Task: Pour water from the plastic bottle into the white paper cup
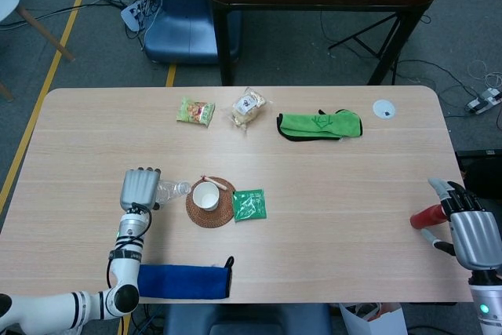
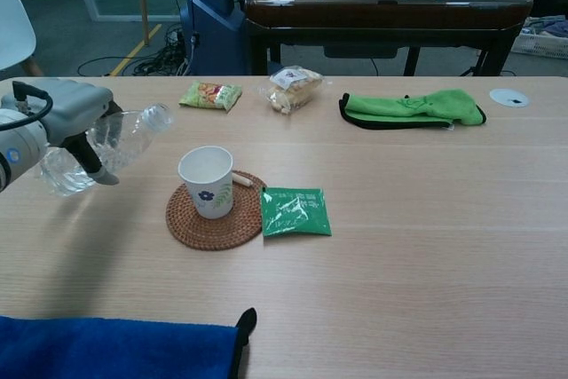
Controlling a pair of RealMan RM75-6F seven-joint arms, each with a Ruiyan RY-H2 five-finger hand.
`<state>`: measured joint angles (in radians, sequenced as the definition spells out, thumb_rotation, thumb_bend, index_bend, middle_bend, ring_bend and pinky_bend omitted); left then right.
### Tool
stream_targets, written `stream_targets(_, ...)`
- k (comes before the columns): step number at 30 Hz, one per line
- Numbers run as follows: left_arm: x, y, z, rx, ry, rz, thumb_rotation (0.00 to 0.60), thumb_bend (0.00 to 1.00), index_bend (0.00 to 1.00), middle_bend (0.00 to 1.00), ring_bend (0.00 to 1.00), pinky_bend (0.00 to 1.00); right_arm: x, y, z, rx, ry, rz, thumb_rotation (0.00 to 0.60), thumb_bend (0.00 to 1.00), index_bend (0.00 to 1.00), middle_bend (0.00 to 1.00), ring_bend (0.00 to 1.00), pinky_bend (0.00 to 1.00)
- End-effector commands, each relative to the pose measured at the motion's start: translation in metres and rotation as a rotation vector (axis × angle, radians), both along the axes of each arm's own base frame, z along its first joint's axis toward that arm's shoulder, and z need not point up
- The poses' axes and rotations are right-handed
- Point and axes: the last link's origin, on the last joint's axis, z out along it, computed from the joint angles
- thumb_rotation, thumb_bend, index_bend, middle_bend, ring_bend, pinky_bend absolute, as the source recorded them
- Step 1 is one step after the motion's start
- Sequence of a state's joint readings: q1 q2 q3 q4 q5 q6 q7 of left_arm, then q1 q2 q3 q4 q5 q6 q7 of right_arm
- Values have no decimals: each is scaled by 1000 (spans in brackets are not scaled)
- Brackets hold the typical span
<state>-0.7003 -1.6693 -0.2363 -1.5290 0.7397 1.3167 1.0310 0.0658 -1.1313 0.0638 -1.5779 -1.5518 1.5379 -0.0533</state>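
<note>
Left hand: my left hand (image 2: pixel 67 113) is wrapped around the plastic bottle (image 2: pixel 102 146), holding it off the table (image 2: pixel 426 246) and tipped well over, mouth toward the cup.
Bottle: uncapped as far as I can tell, water pooled at the low end; its mouth sits to the left of the white paper cup (image 2: pixel 207 181), near the rim but not yet over it.
Cup: upright on the woven coaster (image 2: pixel 213 219), a green packet (image 2: pixel 295 211) just beside it.
Right hand: my right hand (image 1: pixel 469 229) hangs at the table's far right edge, fingers loosely curled next to something red; I cannot tell whether it grips it.
Doing it well: I should carry the mouth over the middle of the cup before tipping further, then tilt slowly so the stream stays thin.
Risk: tipping too soon would spill on the coaster; the light cup could topple if bumped.
</note>
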Motion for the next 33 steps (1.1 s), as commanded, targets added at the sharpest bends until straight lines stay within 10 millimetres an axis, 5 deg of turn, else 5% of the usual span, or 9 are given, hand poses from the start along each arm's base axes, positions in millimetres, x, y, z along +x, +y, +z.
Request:
stream_targets(1,2,1,-2,10,54,-13,600,42,635,599,585,541,0,0,0,1,-1,1,600,45,126,189,132,236)
stream_targets(33,19,5,-14,25,381,-93,600,42,659,624,598,554,-1,1,7,-12,-23,5,600,45,126,189,132,237)
